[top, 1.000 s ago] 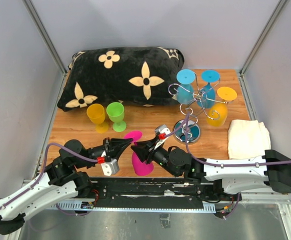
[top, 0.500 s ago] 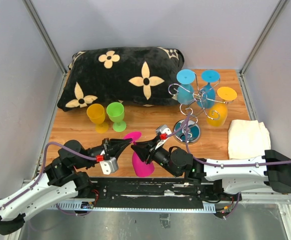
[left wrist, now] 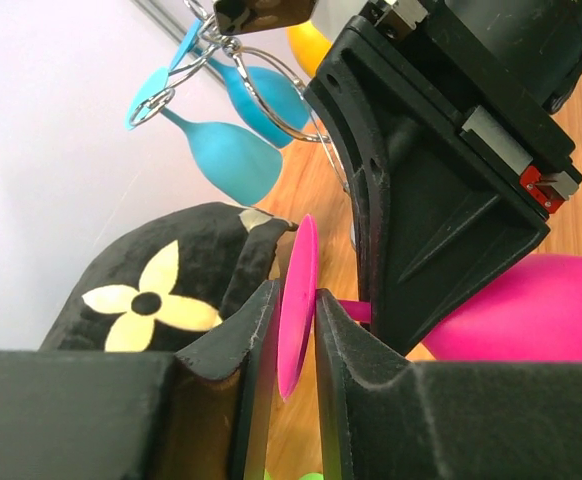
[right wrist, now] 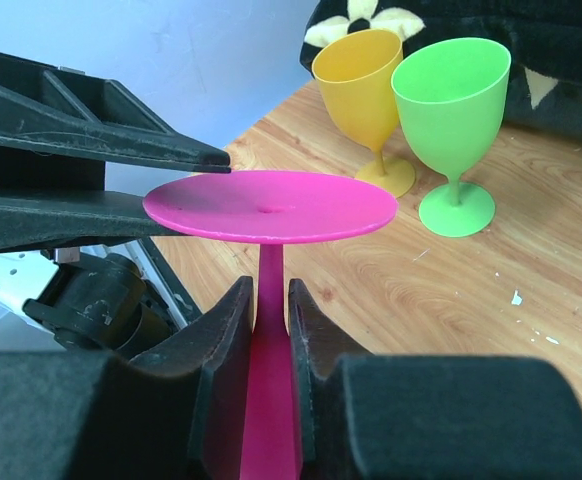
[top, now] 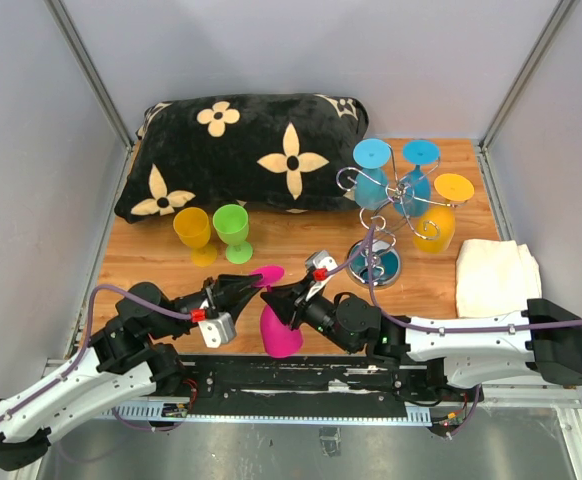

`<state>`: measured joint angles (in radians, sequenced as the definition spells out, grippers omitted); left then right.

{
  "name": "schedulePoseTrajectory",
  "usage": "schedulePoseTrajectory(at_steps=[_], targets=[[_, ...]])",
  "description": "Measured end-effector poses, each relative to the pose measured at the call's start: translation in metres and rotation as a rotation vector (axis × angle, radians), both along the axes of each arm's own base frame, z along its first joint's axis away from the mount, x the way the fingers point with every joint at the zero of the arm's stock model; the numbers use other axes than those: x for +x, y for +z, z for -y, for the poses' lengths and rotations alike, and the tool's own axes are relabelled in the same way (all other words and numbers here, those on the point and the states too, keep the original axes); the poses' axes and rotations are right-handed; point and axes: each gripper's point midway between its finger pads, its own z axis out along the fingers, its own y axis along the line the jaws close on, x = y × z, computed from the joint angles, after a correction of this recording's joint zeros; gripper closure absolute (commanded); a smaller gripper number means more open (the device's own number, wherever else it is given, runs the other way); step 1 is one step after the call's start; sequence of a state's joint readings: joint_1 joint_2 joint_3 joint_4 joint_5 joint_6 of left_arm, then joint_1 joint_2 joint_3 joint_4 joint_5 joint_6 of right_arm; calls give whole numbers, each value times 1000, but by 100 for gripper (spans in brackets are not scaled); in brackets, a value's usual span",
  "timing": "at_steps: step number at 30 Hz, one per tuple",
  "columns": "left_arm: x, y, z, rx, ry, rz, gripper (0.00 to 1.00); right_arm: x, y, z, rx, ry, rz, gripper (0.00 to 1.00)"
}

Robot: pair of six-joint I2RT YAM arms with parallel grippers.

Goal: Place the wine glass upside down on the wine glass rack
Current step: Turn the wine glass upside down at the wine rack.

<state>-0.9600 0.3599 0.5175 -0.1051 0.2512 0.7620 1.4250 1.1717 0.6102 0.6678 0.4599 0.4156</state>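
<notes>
The pink wine glass [top: 280,334] is held upside down near the table's front edge, foot disc [right wrist: 271,205] on top. My right gripper [right wrist: 269,295] is shut on its stem, just below the disc. My left gripper [left wrist: 296,292] straddles the disc's rim [left wrist: 297,300], jaws slightly open, the disc lying loosely at an angle between the pads. In the top view the two grippers meet tip to tip over the glass, left [top: 255,287] and right [top: 274,299]. The chrome wine glass rack [top: 391,205] stands at the back right, on its round mirrored base [top: 375,263].
Two blue glasses [top: 373,172] and an orange one [top: 439,218] hang on the rack. A yellow glass [top: 193,230] and a green glass [top: 233,228] stand upright in front of a black flowered pillow [top: 241,150]. A folded white cloth [top: 496,275] lies at the right.
My right gripper has closed in on the stem. My left gripper's jaws have parted from the disc. The glass has tipped slightly, its foot shifting a little.
</notes>
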Motion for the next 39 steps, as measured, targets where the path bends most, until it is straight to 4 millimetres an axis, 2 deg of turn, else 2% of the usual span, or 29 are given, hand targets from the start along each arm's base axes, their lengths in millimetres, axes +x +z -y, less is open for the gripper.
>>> schedulePoseTrajectory(at_steps=[6, 12, 19, 24, 30, 39], targets=[[0, 2, -2, -23, 12, -3, 66, -3, -1, -3, -13, 23, 3, 99], [0, 4, -6, -46, 20, -9, 63, -4, -1, -3, -15, 25, 3, 99], [-3, 11, -10, -88, 24, -17, 50, -2, 1, 7, -32, 13, 21, 99], [-1, 20, -13, -146, 43, -53, 49, 3, 1, 23, -64, -28, 36, 99], [3, 26, -14, -196, 73, -105, 40, 10, -10, 44, -139, -87, 50, 99], [33, 29, -11, -287, 223, -304, 39, 13, -32, 80, -224, -131, 68, 99]])
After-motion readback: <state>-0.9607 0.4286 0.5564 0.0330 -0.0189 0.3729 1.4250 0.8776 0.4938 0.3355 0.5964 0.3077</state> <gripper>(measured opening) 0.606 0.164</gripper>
